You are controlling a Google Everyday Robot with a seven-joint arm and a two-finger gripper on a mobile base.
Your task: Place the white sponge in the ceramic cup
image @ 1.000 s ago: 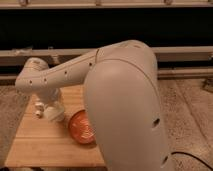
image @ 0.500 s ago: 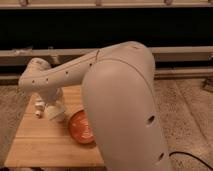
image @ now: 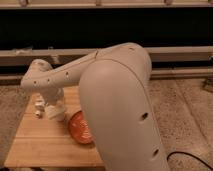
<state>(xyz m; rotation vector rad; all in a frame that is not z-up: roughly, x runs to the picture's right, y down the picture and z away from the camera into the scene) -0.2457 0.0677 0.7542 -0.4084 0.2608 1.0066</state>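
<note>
- The gripper (image: 49, 110) hangs at the end of the white arm (image: 120, 110), well above the left half of the desk (image: 35, 147) and pointing down at it.
- Whether the gripper is spread open or closed cannot be told: its lower end merges into one pale shape, and no gap or clamp can be made out.
- The white sponge (image: 56, 115) shows as a small cream block right at the gripper's lower end, touching it or very nearly so. I cannot tell whether it is gripped or only lies against the gripper.
- The sponge is outside the ceramic cup (image: 78, 128), just beside the cup's upper left rim. Whether it rests on the wood or hangs well above it is not clear.
- The ceramic cup stands upright on the desk, to the right of the gripper and a little nearer the camera. It is glossy orange-red, with ring lines faintly visible inside.
- The cup's right side is hidden behind the arm's large rounded link, which fills the middle and lower right of the view.
- Nothing pale can be seen in the part of the cup's inside that shows.
- Two small pale bits (image: 37, 108) sit just left of the gripper. I cannot tell whether they belong to it or lie on the desk.
- The desk is light wood on a speckled floor (image: 190, 110).
- A dark cable (image: 192, 157) curves over the floor at the lower right.
- Behind the desk runs a dark wall with a pale horizontal rail (image: 180, 52).
</note>
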